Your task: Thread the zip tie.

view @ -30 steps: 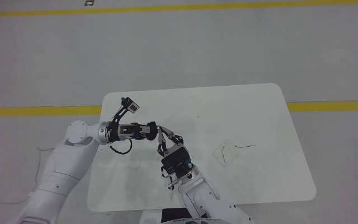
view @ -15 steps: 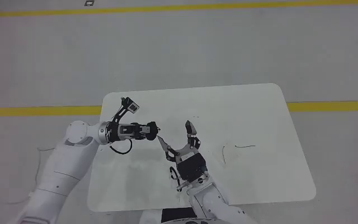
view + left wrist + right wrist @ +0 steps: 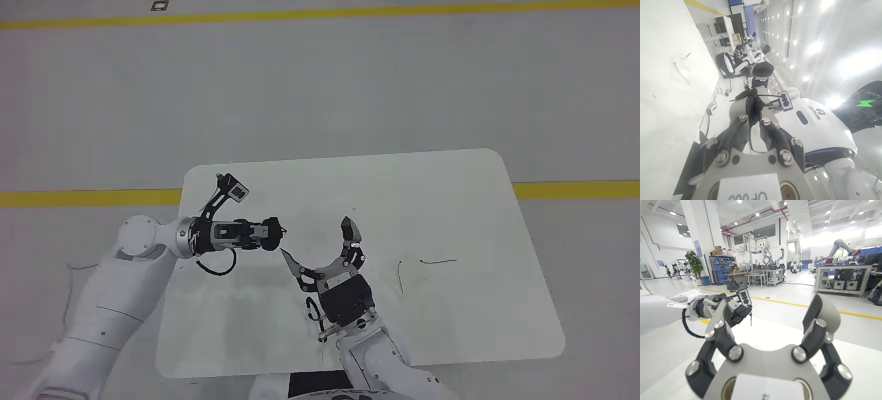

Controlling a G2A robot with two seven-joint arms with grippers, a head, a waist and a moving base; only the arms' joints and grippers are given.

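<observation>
My left gripper hovers over the left part of the white table, shut on a thin black zip tie. The tie pokes out on both sides of the fingertips. From the right wrist view the same tie hangs down from the left gripper. My right gripper is a short way to the right of the left one. It is open wide, with nothing between its ribbed fingers, and it is apart from the held tie.
Two more black zip ties lie flat on the table to the right of the right gripper. They also appear in the left wrist view as loose ties. The table's rounded edge is further right.
The right gripper was shut close against the left gripper's tip. It has opened and pulled back to the right. The left arm holds still with the tie.
</observation>
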